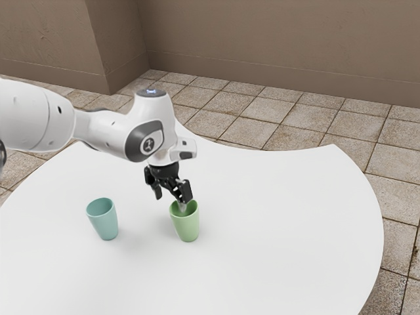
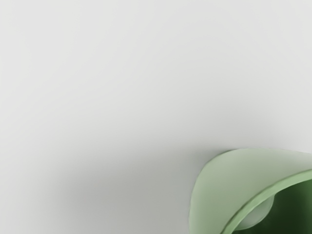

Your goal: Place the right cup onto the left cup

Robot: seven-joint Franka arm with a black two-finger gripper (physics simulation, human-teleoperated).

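Observation:
My gripper [image 1: 170,201] is low over the table in the exterior view, its two fingers apart. One finger's pale tip [image 1: 182,207] is at the mouth of the green cup [image 1: 187,225]; the other finger hangs outside it, toward the exterior view's left. The green cup stands upright. In the wrist view the rim and outer wall of the green cup [image 2: 212,195] show close under the hand, with a pale rounded shape inside the mouth. A teal cup [image 1: 105,220] stands upright, apart from the gripper, on the exterior view's left.
Both cups stand on a white table [image 1: 282,230] with a curved edge. Beyond it are a tiled floor [image 1: 262,111] and a brown wall [image 1: 282,46]. The arm reaches in over the table from the exterior view's left, above the teal cup's far side.

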